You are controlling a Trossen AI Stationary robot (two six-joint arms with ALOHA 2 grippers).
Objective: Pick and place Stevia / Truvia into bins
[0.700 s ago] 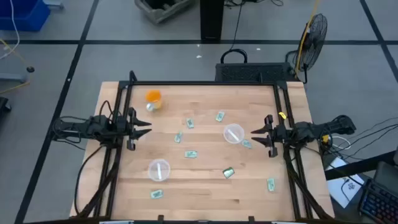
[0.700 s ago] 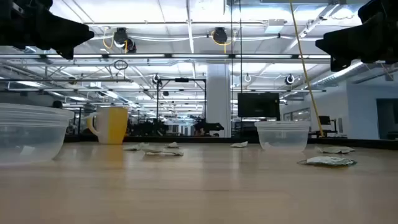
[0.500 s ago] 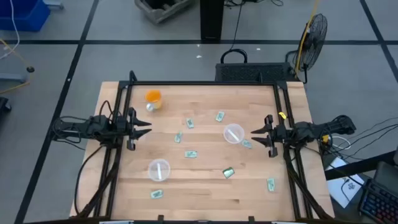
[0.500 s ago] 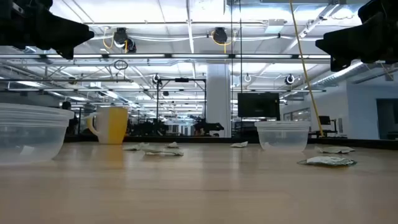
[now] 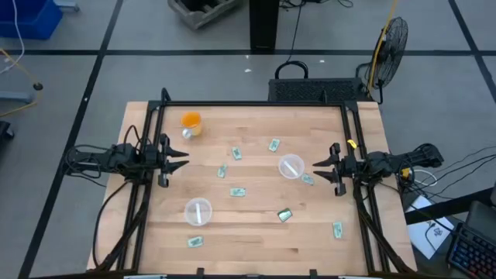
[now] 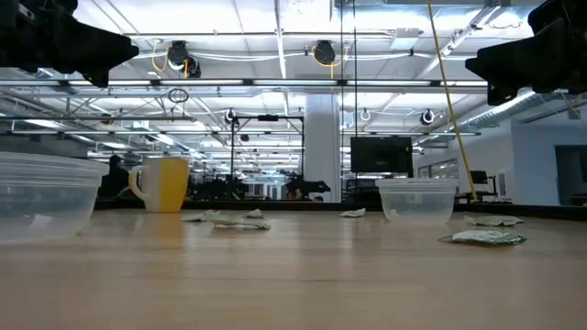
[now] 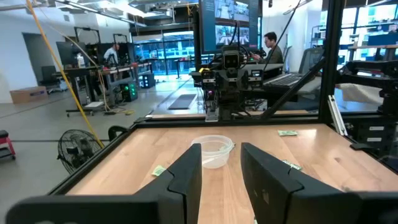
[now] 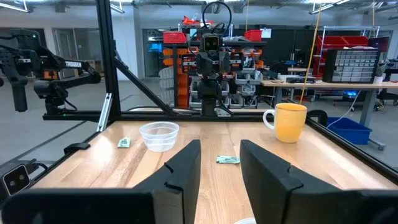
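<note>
High view, reading across from my left side: my left pincer (image 5: 180,155) hangs over the left edge of the bench (image 5: 248,240), fingers spread and holding nothing; in the left wrist view those fingers (image 7: 186,180) stand apart with bare wood between them. I place everything by the orange cup (image 5: 191,122), which stands near the far left corner. One clear bin (image 5: 198,211) sits well toward the near edge from that cup, almost straight down from it, with a packet (image 5: 194,242) lying just nearer the edge than that bin. Other Stevia / Truvia packets lie loose on the bench to the right of the orange cup: one (image 5: 236,153) a little right and nearer, another (image 5: 222,171) just beyond it, one (image 5: 238,191) mid-bench, one (image 5: 273,145) farther right. The second bin (image 5: 291,166) stands far right of the orange cup, a packet (image 5: 308,180) seemingly touching its rim, though I cannot be sure. A darker green packet (image 5: 284,215) lies nearer the front, and one more (image 5: 337,229) toward the near right corner. My right pincer (image 5: 321,169) hangs at the right edge, just beside that second bin, likewise released and empty.
</note>
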